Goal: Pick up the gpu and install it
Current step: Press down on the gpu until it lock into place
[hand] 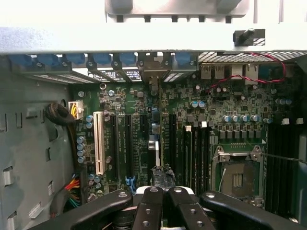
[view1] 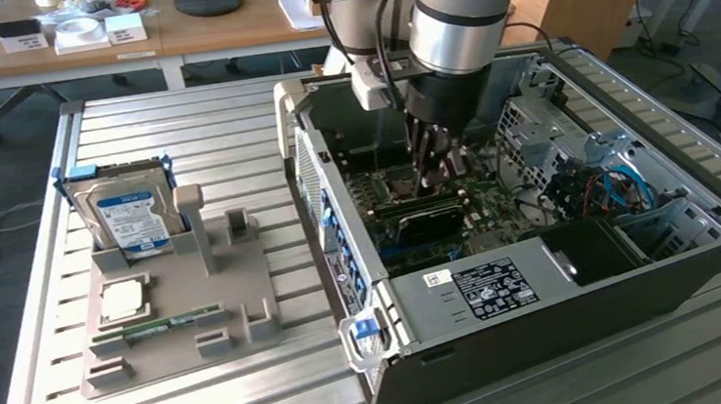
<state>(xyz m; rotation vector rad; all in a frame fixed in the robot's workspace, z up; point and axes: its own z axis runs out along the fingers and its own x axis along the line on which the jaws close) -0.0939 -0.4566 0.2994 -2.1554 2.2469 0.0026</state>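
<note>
My gripper (view1: pixel 440 187) reaches straight down into the open computer case (view1: pixel 566 316), over the green motherboard (view1: pixel 493 212). The gpu (view1: pixel 434 217) is a dark flat card standing on edge right under the fingertips, among the expansion slots. In the wrist view my gripper (hand: pixel 163 191) has its black fingers (hand: pixel 148 206) pressed together. The gpu (hand: pixel 153 146) appears edge-on as a thin pale strip running from under them toward the case's rear slot openings. The fingers hide where they meet the card.
A blue-labelled hard drive (view1: pixel 127 217) stands on a grey fixture (view1: pixel 232 301) at the exterior view's left, with a CPU chip (view1: pixel 123 299) and a RAM stick (view1: pixel 163 327). Inside the case are the CPU socket (hand: pixel 237 177), a white slot (hand: pixel 99 141), cables (view1: pixel 614 190) and the power supply (view1: pixel 499 283).
</note>
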